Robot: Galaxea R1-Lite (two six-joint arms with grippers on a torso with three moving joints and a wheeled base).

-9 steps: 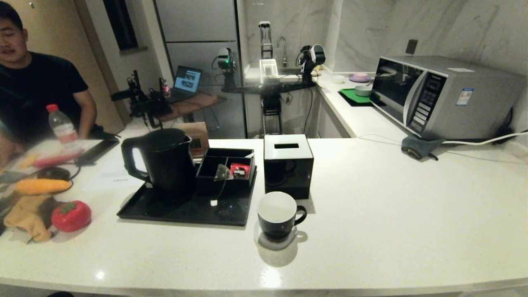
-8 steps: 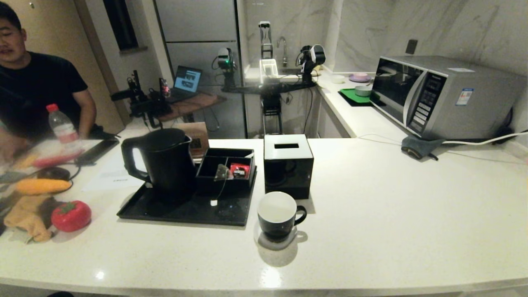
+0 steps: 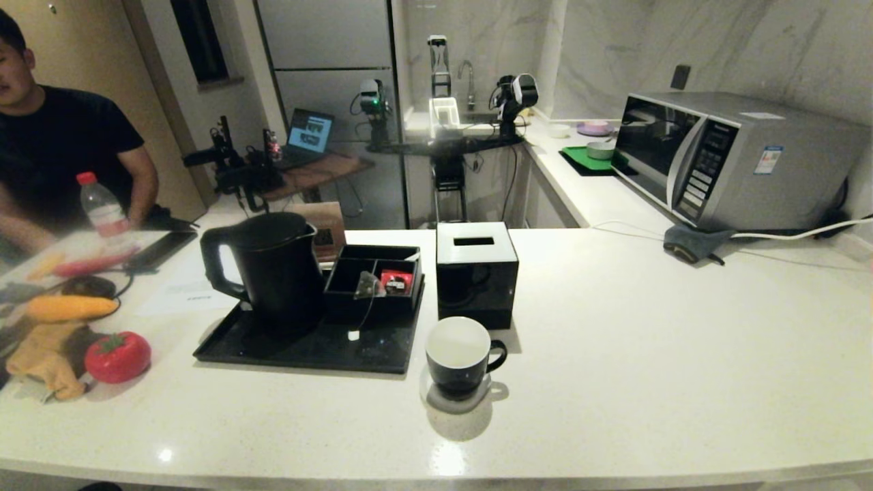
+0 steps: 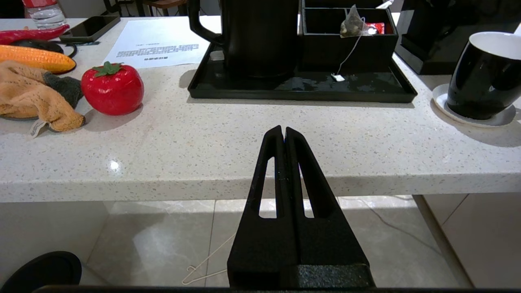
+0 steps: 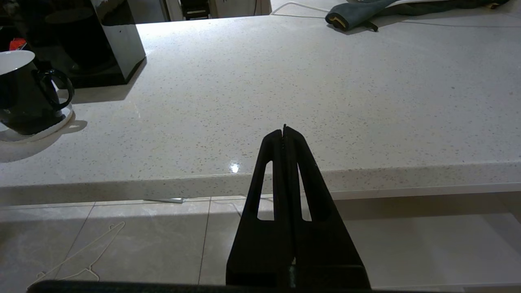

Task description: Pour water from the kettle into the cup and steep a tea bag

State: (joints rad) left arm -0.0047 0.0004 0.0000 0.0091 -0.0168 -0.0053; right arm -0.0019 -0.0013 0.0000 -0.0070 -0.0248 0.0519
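1. Both our grippers, left gripper (image 4: 283, 131) and right gripper (image 5: 284, 129), are held higher than the counter (image 3: 614, 354) top, off its edge, with fingers pressed together, holding nothing.
2. We count one kettle (image 3: 269, 266) on one black tray (image 3: 273, 344).
3. One tea bag (image 3: 369, 285) sits in the tray's organiser box (image 3: 372, 281).
4. One cup (image 3: 459, 356) stands on one coaster (image 3: 458, 402), just beside the tray.

No text is readable (print on the paper sheet (image 4: 156, 42) is illegible).

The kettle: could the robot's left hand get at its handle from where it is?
Probably yes: the kettle turns its handle toward open counter, nothing lies between, though the shut left hand sits off the counter's edge.
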